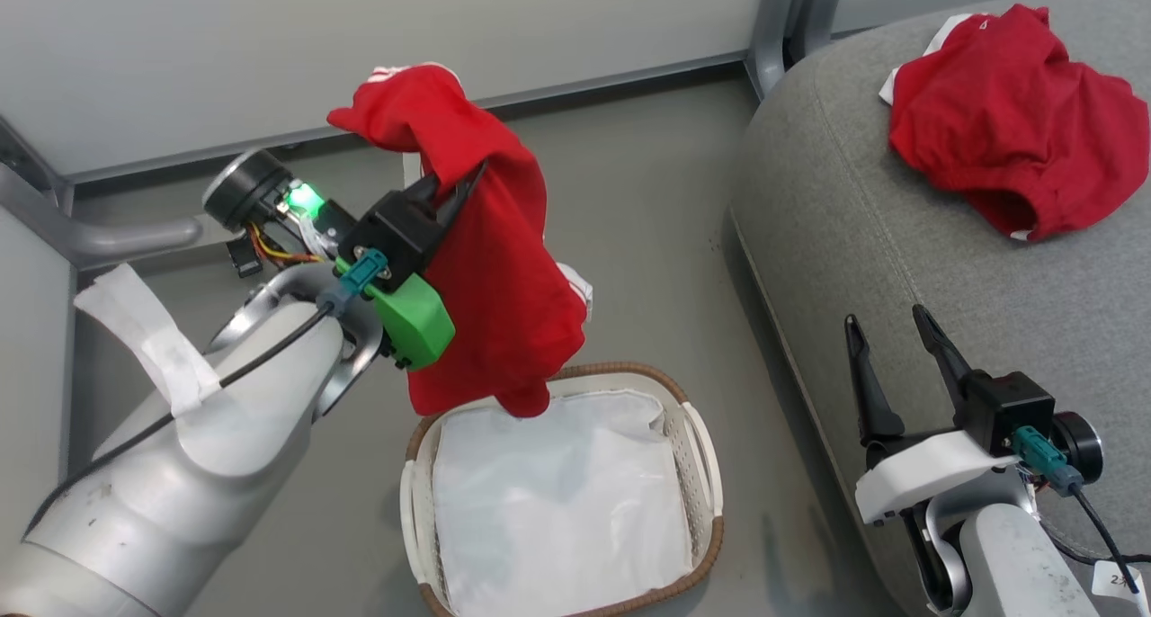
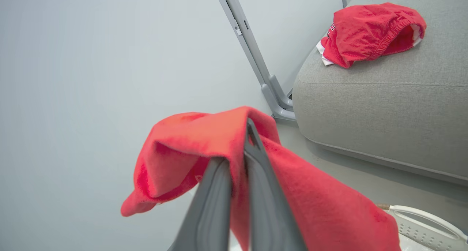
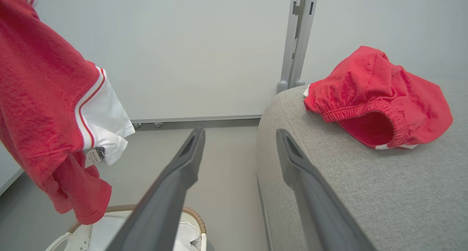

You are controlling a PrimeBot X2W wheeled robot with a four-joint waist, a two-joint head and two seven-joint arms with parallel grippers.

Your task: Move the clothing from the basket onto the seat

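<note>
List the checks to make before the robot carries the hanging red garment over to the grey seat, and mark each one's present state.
1. left gripper shut on the held garment: ok.
2. held garment clear of the basket rim: cannot tell; its lower end hangs close over it.
3. No red clothing lying on the liner: ok.
4. Bare seat surface beside the second garment: ok.
5. right gripper open and empty: ok.
</note>
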